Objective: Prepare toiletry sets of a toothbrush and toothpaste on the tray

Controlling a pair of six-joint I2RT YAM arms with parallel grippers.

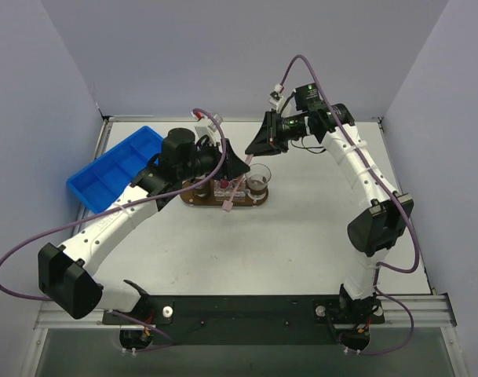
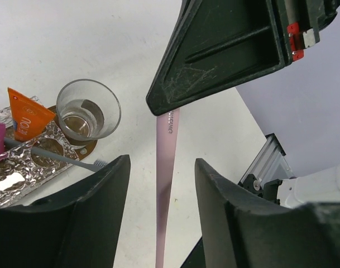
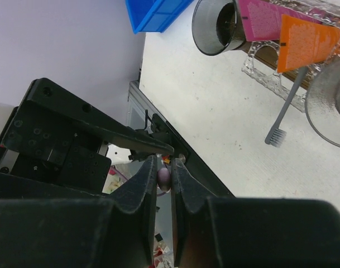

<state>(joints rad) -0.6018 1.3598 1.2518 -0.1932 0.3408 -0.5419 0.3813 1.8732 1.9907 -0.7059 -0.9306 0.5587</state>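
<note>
From its base at the near left, the left arm reaches far and rightward to the middle of the tabletop [image 1: 301, 236]. Its left end effector [image 2: 161, 163] hangs over the tray [image 1: 190, 195] with jaws parted wide. A pink toothbrush [image 2: 164, 190] runs between the fingers with a gap on each side.

The tray lies mid-tabletop and carries a crinkled foil liner [image 2: 24, 170] with an orange toothpaste [image 2: 26, 114] tube on it. A grey toothbrush [image 2: 55, 155] lies across the liner, its bristles past the edge, and a glass [image 2: 89, 109] stands at the tray's right end.

Farther and to the right, the right arm folds in from a raised elbow. Its right end effector [image 3: 163, 167] is pinched narrow on the far end of the pink toothbrush. A blue bin [image 1: 113, 169] sits at the far left.
</note>
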